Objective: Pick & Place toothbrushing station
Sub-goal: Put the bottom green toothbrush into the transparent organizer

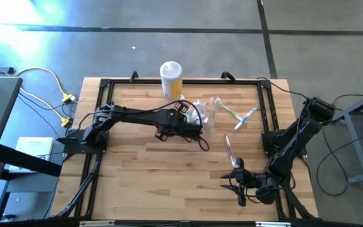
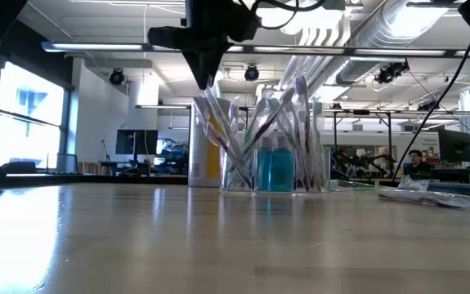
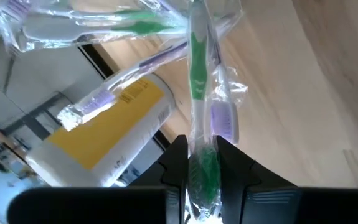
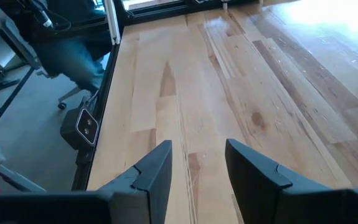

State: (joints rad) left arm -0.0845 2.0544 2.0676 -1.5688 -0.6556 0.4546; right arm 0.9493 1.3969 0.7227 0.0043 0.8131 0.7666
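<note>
The left pincer [image 3: 202,163] is clenched on a wrapped green toothbrush [image 3: 198,93] at the toothbrushing station [image 1: 205,113], which stands on the far middle of the tabletop [image 1: 168,170] just right of the yellow canister [image 1: 171,79]. Near right, the right pincer [image 4: 198,165] hangs released over bare wood.

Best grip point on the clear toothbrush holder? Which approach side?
Likely a side wall of the toothbrushing station low down, coming in level from the left arm's side. It stands upright, and wrapped toothbrushes fan out of its top, blocking a straight-down approach. The left end effector is shut on one wrapped green toothbrush, so release first. The right end effector waits open.
</note>
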